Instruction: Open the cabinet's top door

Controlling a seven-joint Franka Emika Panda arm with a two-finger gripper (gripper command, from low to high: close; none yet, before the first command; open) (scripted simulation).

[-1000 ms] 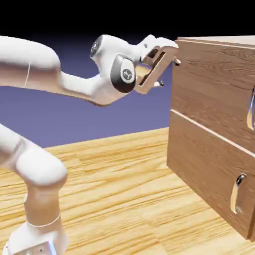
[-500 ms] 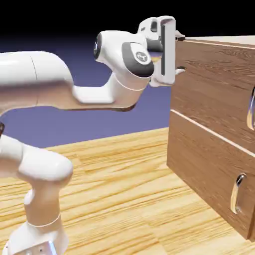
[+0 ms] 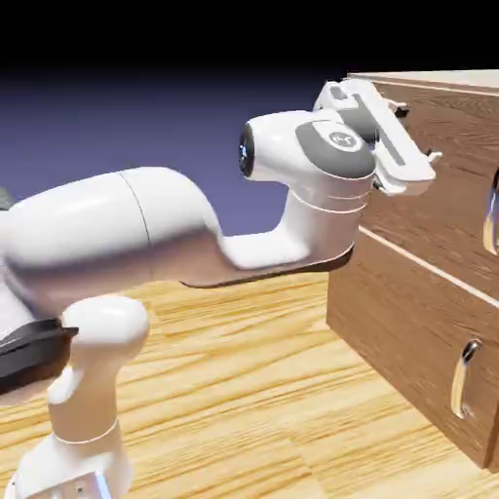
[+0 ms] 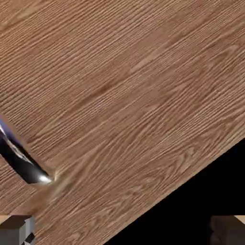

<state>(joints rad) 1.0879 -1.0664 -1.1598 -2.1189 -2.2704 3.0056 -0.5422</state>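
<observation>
the gripper [image 3: 417, 125] is hovering with fingers [image 4: 16, 229] spread wide, empty, before the top door [image 3: 429, 185] of the cabinet [image 3: 409, 322] at right, its silver handle [image 4: 21, 160] lying right of them.

Both renders are evenly lit and sharp, with no lens distortion at the edges; the exterior view's backdrop fades from blue-violet low down to black at the top. The arm [image 3: 146, 229] is bright above and shaded beneath, and the desk [image 3: 224, 390] shows only soft shading near the cabinet [image 3: 419, 292]. In the hand view a silver handle [image 4: 21, 160] glints at its tip, and the lower right corner is black.
</observation>
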